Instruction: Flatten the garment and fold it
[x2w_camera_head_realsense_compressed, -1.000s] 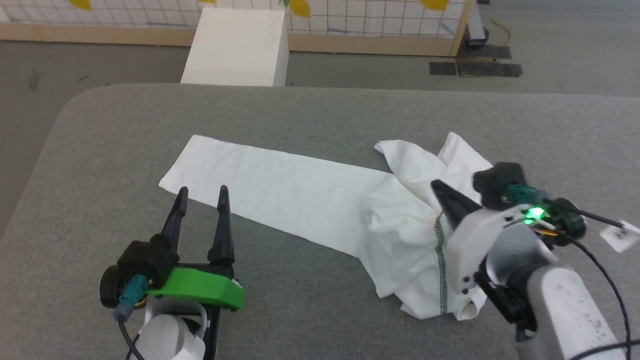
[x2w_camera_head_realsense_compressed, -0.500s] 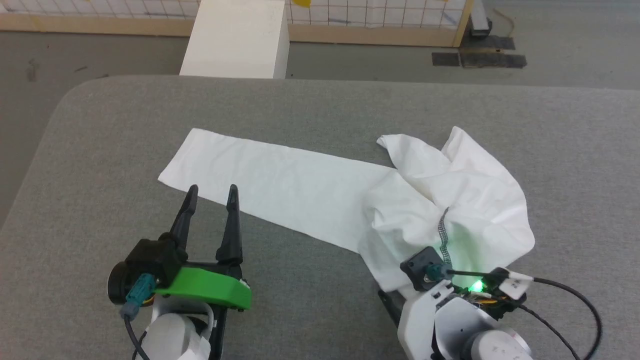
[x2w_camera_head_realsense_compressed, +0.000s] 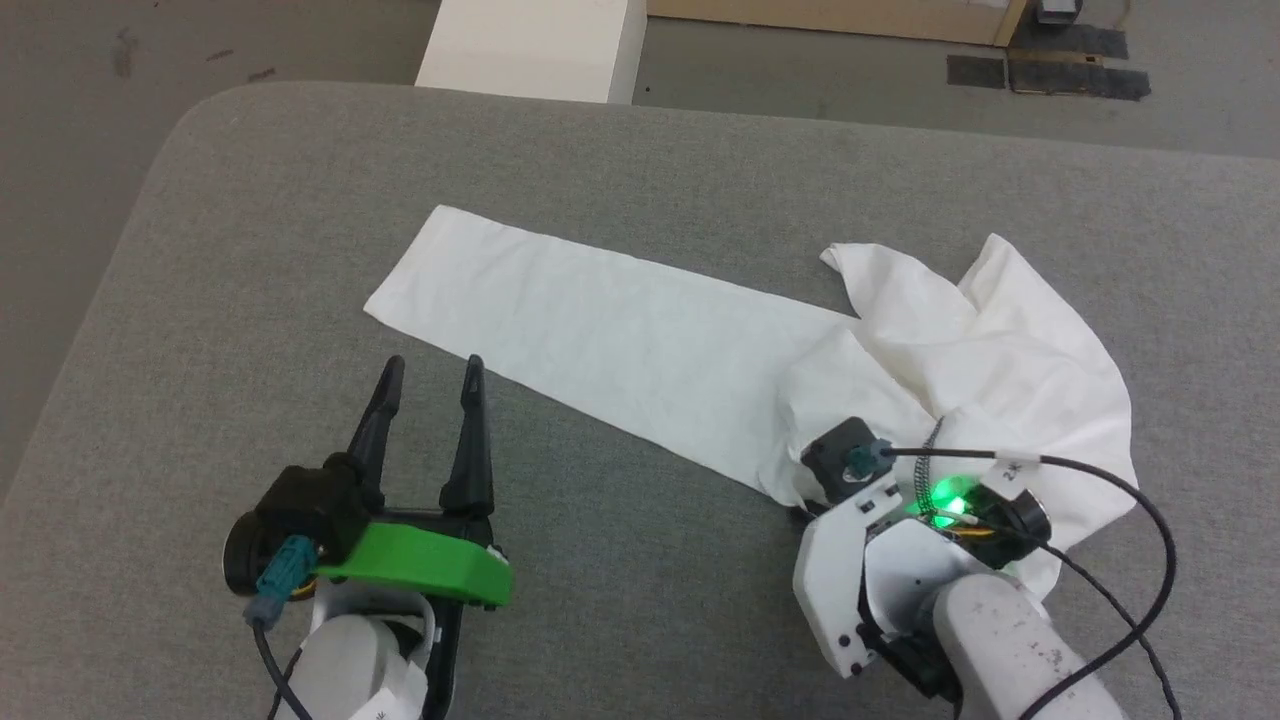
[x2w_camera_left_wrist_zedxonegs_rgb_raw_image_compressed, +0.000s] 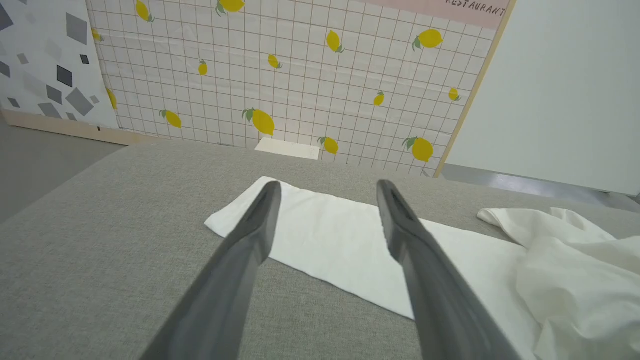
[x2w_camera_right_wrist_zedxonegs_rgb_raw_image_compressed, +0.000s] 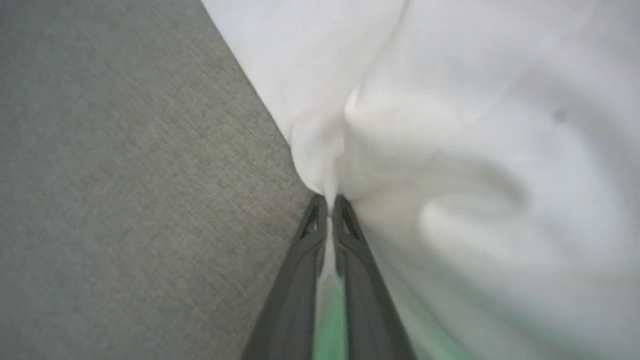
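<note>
Garment (x2w_camera_head_realsense_compressed: 640, 330) lies lengthwise left to right: right gripper (x2w_camera_right_wrist_zedxonegs_rgb_raw_image_compressed: 329, 200) fingers pinch the bunched end, left gripper (x2w_camera_head_realsense_compressed: 432, 365) fingers, spread, sit just beside the flat end.

White garment (x2w_camera_left_wrist_zedxonegs_rgb_raw_image_compressed: 340, 240) lies on grey desk (x2w_camera_left_wrist_zedxonegs_rgb_raw_image_compressed: 100, 225): one end a flat strip, the other a rumpled heap. Over the flat strip's near edge, left claw (x2w_camera_left_wrist_zedxonegs_rgb_raw_image_compressed: 328, 184), dark fingers spread wide apart. Beyond the garment's far edge, a white box (x2w_camera_left_wrist_zedxonegs_rgb_raw_image_compressed: 287, 148); behind it, a lemon-print grid wall (x2w_camera_left_wrist_zedxonegs_rgb_raw_image_compressed: 300, 75).
</note>
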